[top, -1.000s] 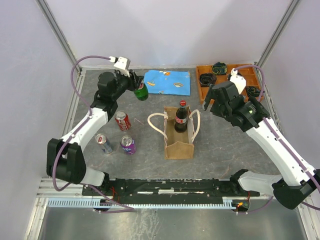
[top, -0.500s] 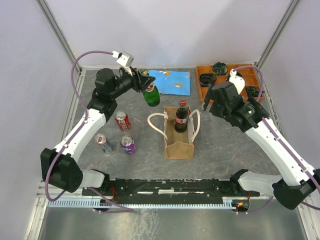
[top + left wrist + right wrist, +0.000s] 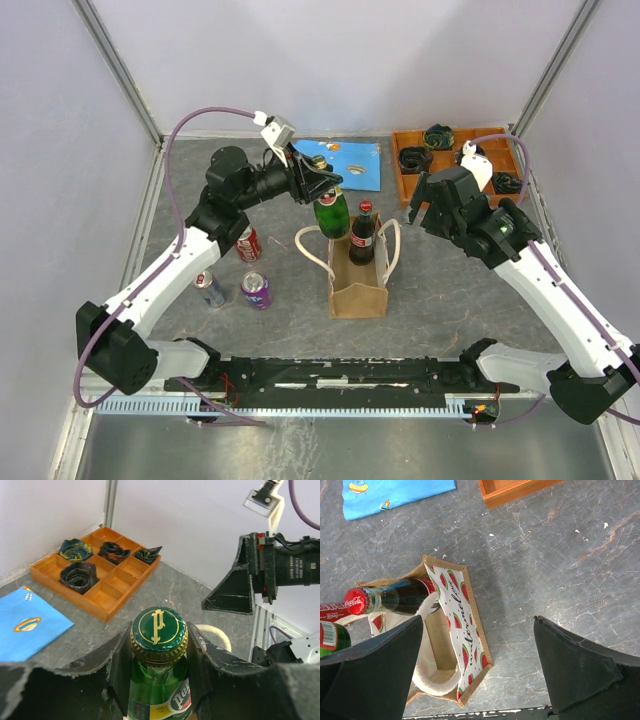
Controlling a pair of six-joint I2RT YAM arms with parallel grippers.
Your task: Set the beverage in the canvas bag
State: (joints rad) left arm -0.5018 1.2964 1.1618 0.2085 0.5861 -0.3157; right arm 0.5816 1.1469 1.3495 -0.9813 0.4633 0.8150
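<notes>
My left gripper [image 3: 318, 188] is shut on the neck of a green glass bottle [image 3: 331, 213] and holds it in the air at the far left rim of the canvas bag [image 3: 359, 287]. In the left wrist view the fingers clamp under the green cap [image 3: 158, 630]. The tan bag stands upright with white rope handles and a watermelon print lining [image 3: 457, 625]. A cola bottle [image 3: 362, 234] stands inside it, also seen in the right wrist view [image 3: 390, 597]. My right gripper [image 3: 420, 203] is open and empty, hovering to the right of the bag.
Three cans lie left of the bag: a red one [image 3: 246, 243], a silver-blue one [image 3: 208, 288] and a purple one [image 3: 256, 290]. A blue cloth [image 3: 345, 163] lies at the back. An orange compartment tray [image 3: 450, 160] with dark rolled items is at the back right.
My left arm has carried the green bottle rightward from near the blue cloth to the bag's far left rim. The right arm has hardly moved.
</notes>
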